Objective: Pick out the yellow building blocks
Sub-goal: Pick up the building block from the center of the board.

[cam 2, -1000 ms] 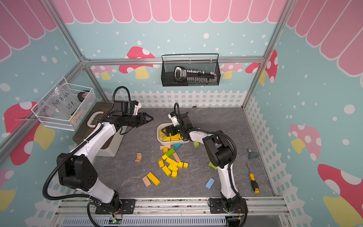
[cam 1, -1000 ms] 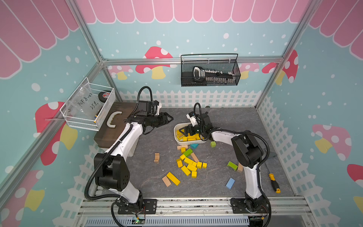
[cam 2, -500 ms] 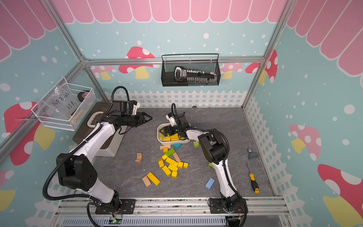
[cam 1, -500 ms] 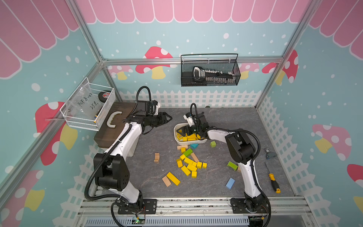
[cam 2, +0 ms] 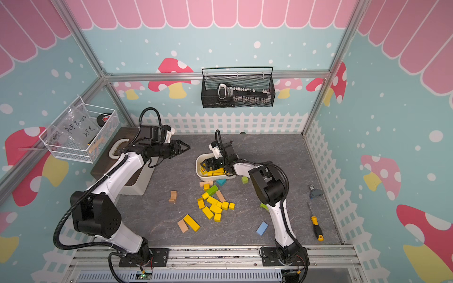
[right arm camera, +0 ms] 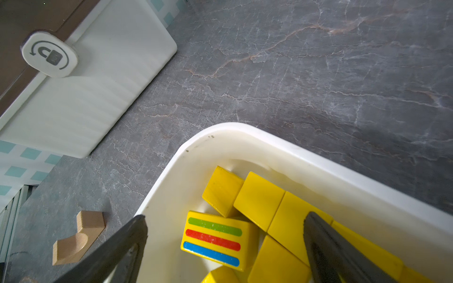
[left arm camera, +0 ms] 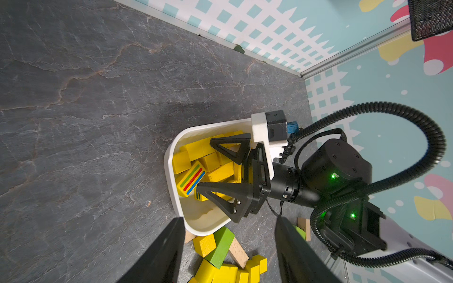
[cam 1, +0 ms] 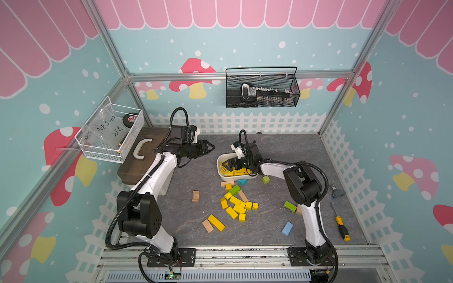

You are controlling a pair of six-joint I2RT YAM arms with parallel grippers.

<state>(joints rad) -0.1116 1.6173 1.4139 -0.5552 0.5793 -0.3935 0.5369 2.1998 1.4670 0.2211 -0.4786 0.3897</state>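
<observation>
Several yellow building blocks (cam 1: 239, 172) lie in a white bin (cam 1: 219, 166); one with green, red and blue stripes (right arm camera: 215, 241) sits near the bin's left end. More yellow blocks (cam 1: 236, 205) are scattered on the grey floor in front of the bin, and a longer yellow bar (cam 1: 216, 222) lies nearer the front. My right gripper (cam 1: 226, 166) (right arm camera: 225, 218) hangs open low over the bin, its fingers either side of the striped block (left arm camera: 192, 177), holding nothing. My left gripper (cam 1: 211, 147) (left arm camera: 229, 219) is open and empty in the air, left of the bin.
Tan blocks (cam 1: 195, 196), green blocks (cam 1: 234, 190) (cam 1: 290, 206), a teal wedge (cam 1: 242, 181) and a blue block (cam 1: 287, 228) lie among the yellow ones. A brown-lidded white case (cam 1: 143, 156) stands at the left. A screwdriver (cam 1: 341, 225) lies by the right fence.
My right gripper has shifted a little leftward and lower over the bin. The left arm has hardly moved.
</observation>
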